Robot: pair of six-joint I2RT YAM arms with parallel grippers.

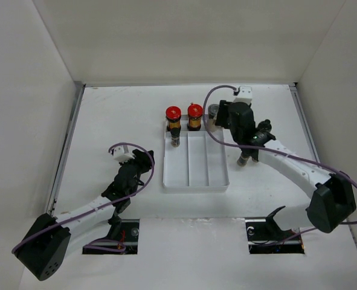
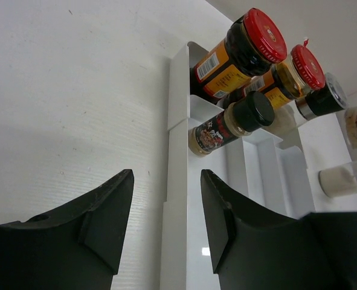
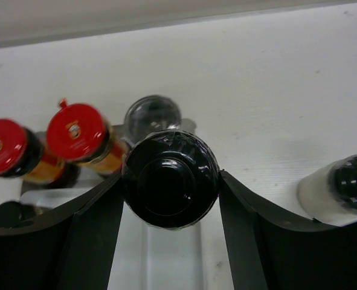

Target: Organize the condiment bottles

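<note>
Two red-capped bottles [image 1: 173, 115] [image 1: 194, 113] and a grey-capped bottle [image 1: 214, 111] stand at the far end of the white tray [image 1: 195, 180]. A black-capped shaker [image 1: 175, 141] stands in its left channel. My right gripper [image 1: 225, 119] is shut on a black-capped shaker [image 3: 170, 179], held above the tray's right channel beside the grey-capped bottle [image 3: 152, 113]. Another black-capped shaker [image 1: 246, 158] stands on the table right of the tray. My left gripper [image 1: 143, 160] is open and empty left of the tray, clear of the tray's left wall.
White walls enclose the table on the left, back and right. The right arm reaches across the table to the right of the tray. The left arm lies low at the near left.
</note>
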